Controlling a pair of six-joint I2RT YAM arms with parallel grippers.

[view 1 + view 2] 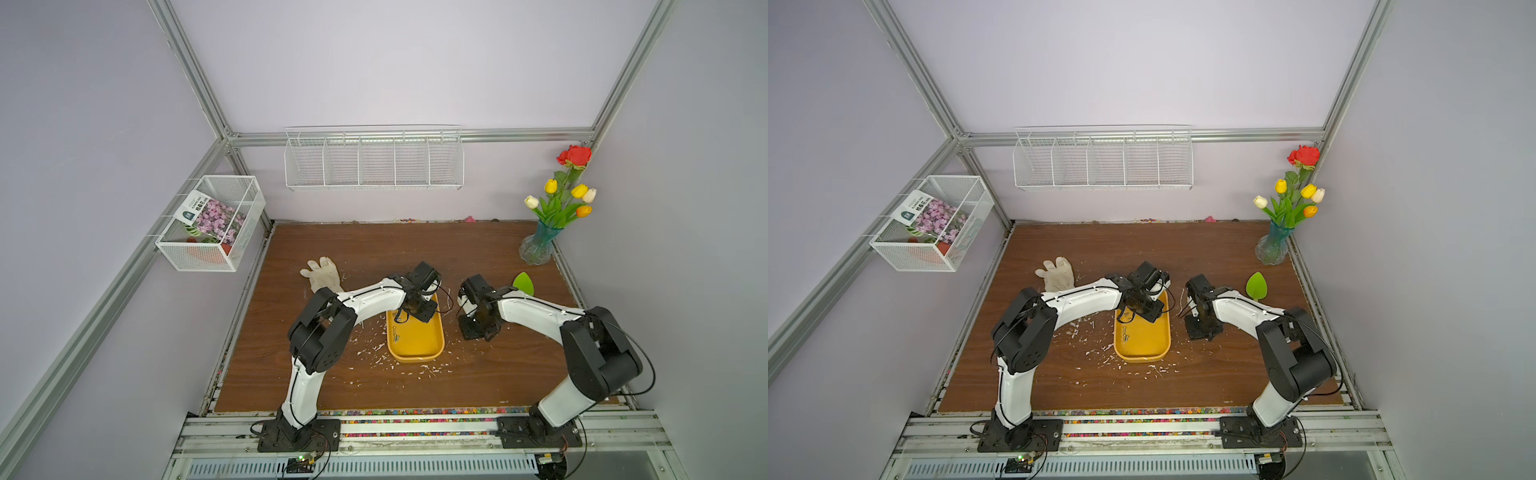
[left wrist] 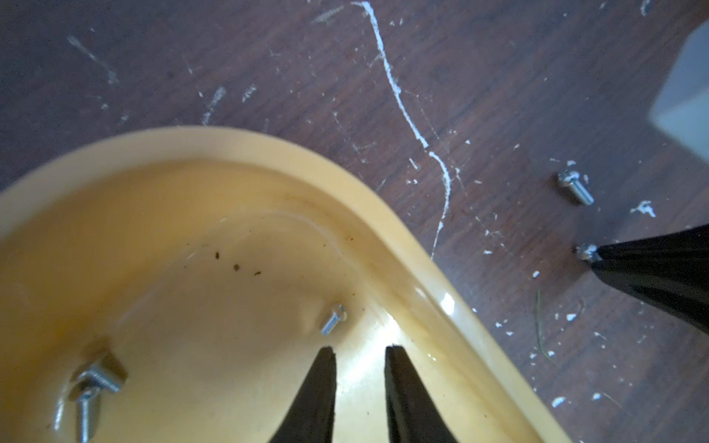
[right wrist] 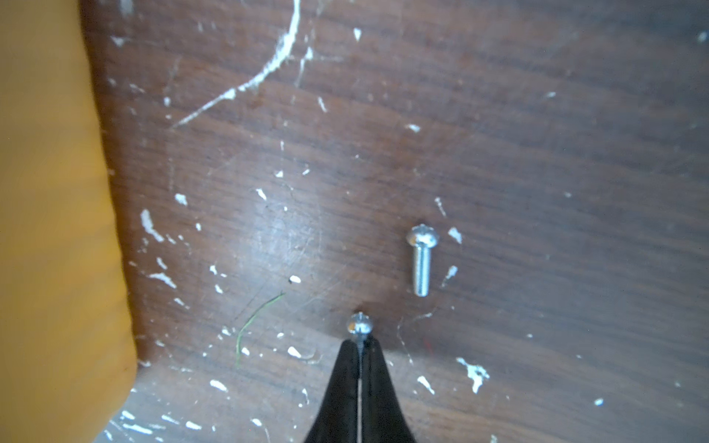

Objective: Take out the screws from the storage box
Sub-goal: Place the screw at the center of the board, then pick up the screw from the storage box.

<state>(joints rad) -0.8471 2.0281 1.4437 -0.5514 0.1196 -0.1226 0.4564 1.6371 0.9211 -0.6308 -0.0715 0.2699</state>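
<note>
L jaws part-open, empty, in storage box (image 2: 230, 142); R jaws pinching screw (image 3: 360, 324).

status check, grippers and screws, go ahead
Left gripper open, empty, inside storage box. Right gripper shut on a screw outside it; another screw on table. Three screws left in box. Nothing blocking.

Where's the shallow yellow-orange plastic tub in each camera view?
Both top views: the shallow yellow-orange plastic tub lies mid-table between the arms.
Left wrist: its rounded corner, under the open left gripper.
Right wrist: a blurred yellow band at the frame edge.
Landmark, both wrist views: curved white streak on the wood beside it.
</note>
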